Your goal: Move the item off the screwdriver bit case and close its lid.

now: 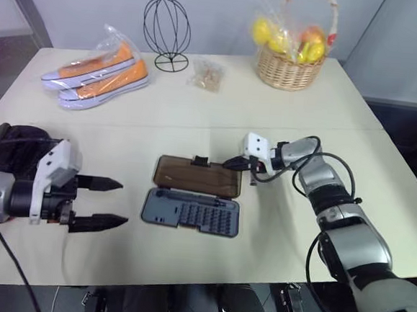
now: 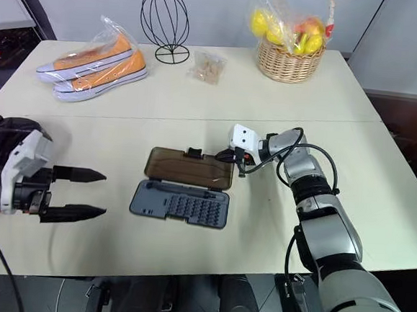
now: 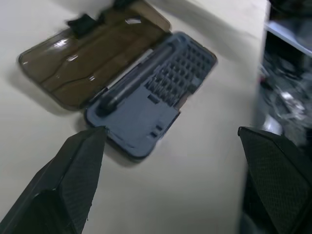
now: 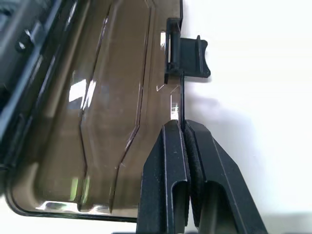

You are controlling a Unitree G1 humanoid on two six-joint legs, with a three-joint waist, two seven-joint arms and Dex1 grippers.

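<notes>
Pressed together, our right gripper [image 4: 184,131] has its two black fingers pinching the far rim of the lid [image 1: 197,175], a little toward the corner from the black latch tab [image 4: 187,57]; the wrist view shows the thin edge running in between the pads.

Taking the screwdriver bit case [image 1: 192,212] as our landmark and going from big to small: the table [image 1: 196,126] carries it near our front edge. The focus mitt [image 2: 0,136] lies well to the left of the case, no longer on it. Our left gripper [image 1: 98,204] hangs between mitt and case, fingers spread wide and holding nothing. The smoky-brown lid lies flat open on the far side of the case, hinged along their shared edge.

We judge the clearing step done and the closing step in hand. Next we would need to lift the pinched edge up and swing it over the hinge toward us, letting the grip pivot as the panel turns, then press it down until the latch catches. The case may slide, so our left could steady it.
</notes>
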